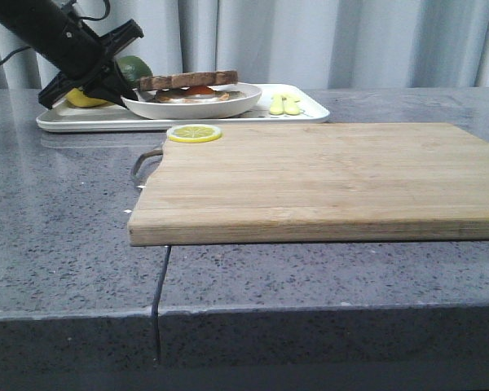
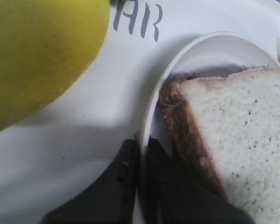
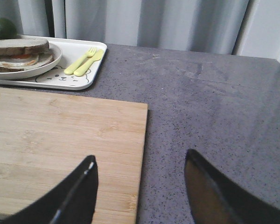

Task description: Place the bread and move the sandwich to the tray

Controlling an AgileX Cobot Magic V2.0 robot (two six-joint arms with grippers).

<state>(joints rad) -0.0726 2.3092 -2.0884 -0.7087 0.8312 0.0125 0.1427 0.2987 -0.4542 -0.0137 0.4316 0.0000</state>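
The sandwich [image 1: 187,80], brown-crusted bread over a fried egg, lies on a round white plate [image 1: 228,103] that rests on the white tray [image 1: 310,111] at the back left. My left gripper [image 1: 118,85] is shut on the plate's left rim. In the left wrist view the rim [image 2: 144,121] runs between the two black fingers [image 2: 126,161] of the gripper [image 2: 141,149], with the top bread slice [image 2: 238,140] just beside them. My right gripper [image 3: 140,163] is open and empty above the cutting board's right edge. Its view also shows the sandwich [image 3: 18,45], plate [image 3: 53,58] and tray [image 3: 95,56].
A wooden cutting board [image 1: 310,179] fills the table's middle, with a lemon slice [image 1: 194,133] at its far left corner. On the tray are a whole lemon [image 1: 83,98], a lime [image 1: 134,67] and a yellow fork and spoon [image 1: 284,103]. Grey curtains hang behind.
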